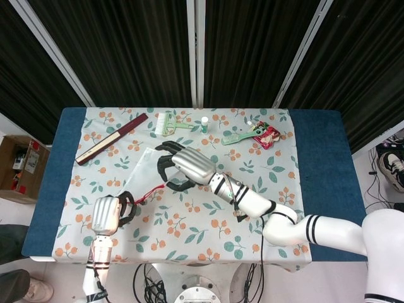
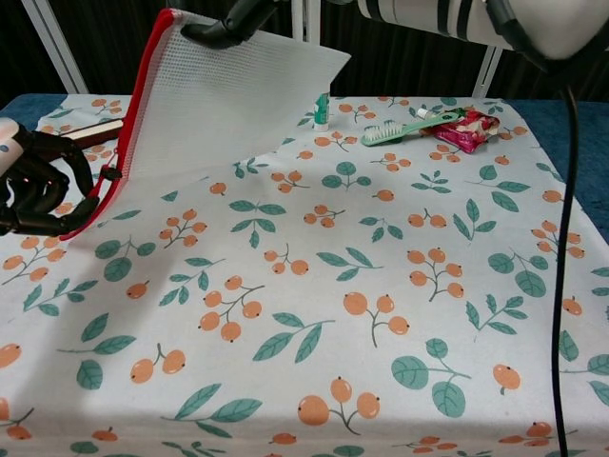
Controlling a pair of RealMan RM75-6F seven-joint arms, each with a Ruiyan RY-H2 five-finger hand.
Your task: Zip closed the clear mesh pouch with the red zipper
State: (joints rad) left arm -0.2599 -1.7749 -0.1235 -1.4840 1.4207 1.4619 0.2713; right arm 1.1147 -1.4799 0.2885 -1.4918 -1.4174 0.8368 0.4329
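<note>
1. Black curtains are hanging behind the surface (image 1: 328, 170), which is wearing a cloth printed with leaves and orange berries.
2. One clear mesh pouch (image 2: 228, 95) is hanging in the air over the left part of the surface, stretched between both hands.
3. The right hand (image 1: 184, 165) is gripping the pouch's upper end; the left hand (image 2: 38, 190) is holding the pull of the red zipper (image 2: 138, 119) and drawing it down.
4. The pouch is looking light, thin and floppy, so it is likely needing tension along the zipper; the best hold is probably the small pull in the left hand, with the far end pinched firm.
5. Beyond the pouch are lying one dark folded fan (image 1: 110, 139), one green comb (image 1: 169, 123), one green brush (image 1: 235, 137), one small white tube (image 1: 204, 123) and one red packet (image 1: 265, 134).
</note>
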